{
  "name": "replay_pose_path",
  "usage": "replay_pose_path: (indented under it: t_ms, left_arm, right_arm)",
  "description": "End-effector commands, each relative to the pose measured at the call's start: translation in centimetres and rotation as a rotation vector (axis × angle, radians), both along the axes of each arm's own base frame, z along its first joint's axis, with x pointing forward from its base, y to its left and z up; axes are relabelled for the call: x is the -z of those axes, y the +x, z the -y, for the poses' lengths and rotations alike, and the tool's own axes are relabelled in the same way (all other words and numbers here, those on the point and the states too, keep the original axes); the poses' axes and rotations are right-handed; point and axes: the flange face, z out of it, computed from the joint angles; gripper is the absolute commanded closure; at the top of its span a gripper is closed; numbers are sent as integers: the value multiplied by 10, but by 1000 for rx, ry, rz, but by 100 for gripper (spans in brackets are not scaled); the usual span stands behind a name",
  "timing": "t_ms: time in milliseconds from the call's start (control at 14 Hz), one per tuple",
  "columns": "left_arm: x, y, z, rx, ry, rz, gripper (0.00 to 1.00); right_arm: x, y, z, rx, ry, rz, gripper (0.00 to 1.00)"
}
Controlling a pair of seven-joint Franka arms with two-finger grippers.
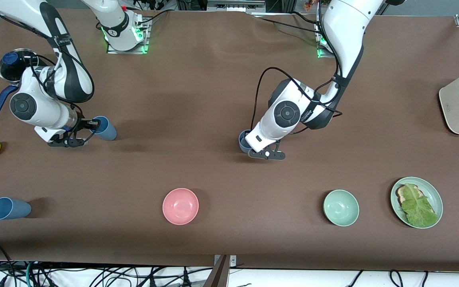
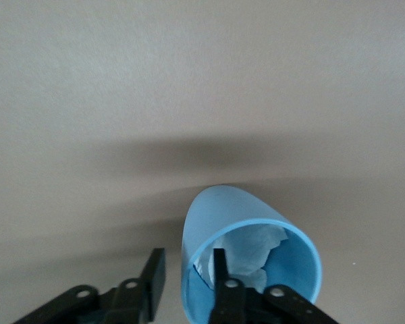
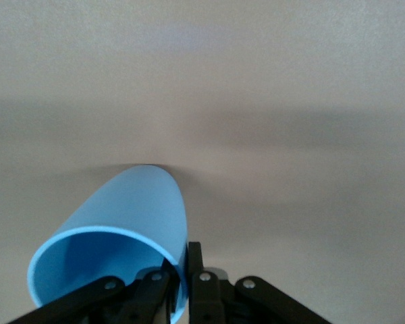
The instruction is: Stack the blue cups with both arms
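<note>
A: What have I got on the right gripper (image 1: 79, 134)?
B: Its jaws pinch the rim of a blue cup (image 1: 104, 128) toward the right arm's end of the tabletop (image 1: 213, 79).

A: And the left gripper (image 1: 262, 153)?
B: Jaws spread astride the rim of a paper-stuffed blue cup (image 1: 244, 142) mid-tabletop. A third cup (image 1: 8, 208) lies on its side, nearer the front camera.

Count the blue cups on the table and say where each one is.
3. One cup is pinched at its rim by the right gripper; one sits at the left gripper, one finger inside; one lies alone nearest the front camera. None appears hidden.
</note>
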Motion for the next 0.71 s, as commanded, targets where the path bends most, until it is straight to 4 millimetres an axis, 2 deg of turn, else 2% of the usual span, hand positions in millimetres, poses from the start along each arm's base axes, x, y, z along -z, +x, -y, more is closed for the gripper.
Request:
replay_pose_path:
  t_ms: [0,71,214,357,429,571,643]
  left_arm:
    - [-70,-3,-16,0,15,-29,0]
    - [-97,-2,-29,-10,20,-31,0]
    - [-134,8,-78,-25,40,-52,0]
    - [-173,10,-120,20,78,-49,0]
    - [-192,10,-147,23,99,-56,0]
    - [-229,4,-189,87,122,-49,0]
    - [-249,1,-218,125,126,-47,0]
  right_arm:
    - [-38,22,-15,77,30,-27,100]
    - [-53,30,-34,98,44,-48,100]
    - [-77,40,-73,151,30,-53,100]
    - [-91,37,-141,212,-16,-54,100]
    - [-93,37,-176,242,-33,-39,100]
    - [-101,35,-238,332,-65,-8,100]
    - [-108,31,-278,368,-59,-11,100]
